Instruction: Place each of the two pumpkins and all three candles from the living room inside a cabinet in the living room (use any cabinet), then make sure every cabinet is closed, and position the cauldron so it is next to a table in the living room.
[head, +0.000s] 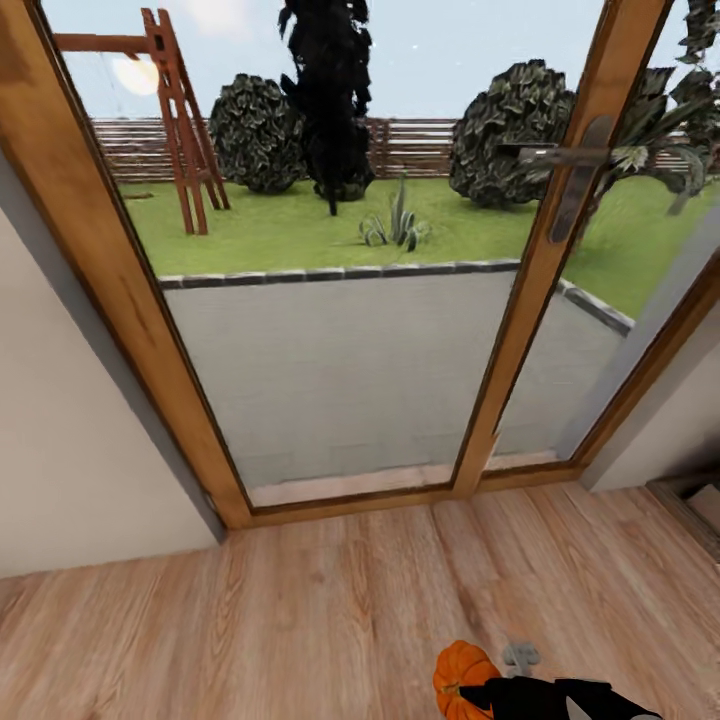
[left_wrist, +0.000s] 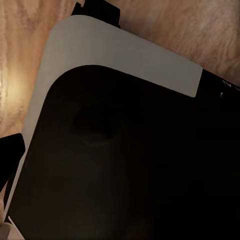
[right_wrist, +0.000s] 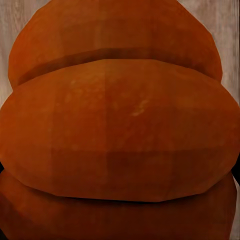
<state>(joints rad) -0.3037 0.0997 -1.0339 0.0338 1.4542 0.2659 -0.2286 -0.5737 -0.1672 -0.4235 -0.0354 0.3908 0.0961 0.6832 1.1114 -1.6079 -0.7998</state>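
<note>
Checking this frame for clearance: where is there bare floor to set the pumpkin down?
Bare wood floor runs from the glass door's wooden frame back toward the robot, bordered by the pale wall on the left. The only crowded spot is bottom right, where the right gripper holds the pumpkin.

head view down toward glass door (head: 400, 300) — right wrist tight against pumpkin (right_wrist: 120, 130)

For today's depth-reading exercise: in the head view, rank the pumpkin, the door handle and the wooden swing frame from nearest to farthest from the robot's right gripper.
1. Pumpkin: at the right gripper, bottom edge of the view.
2. Door handle: on the glass door's wooden frame, upper right.
3. Wooden swing frame: outside on the lawn, upper left, beyond the glass.
</note>
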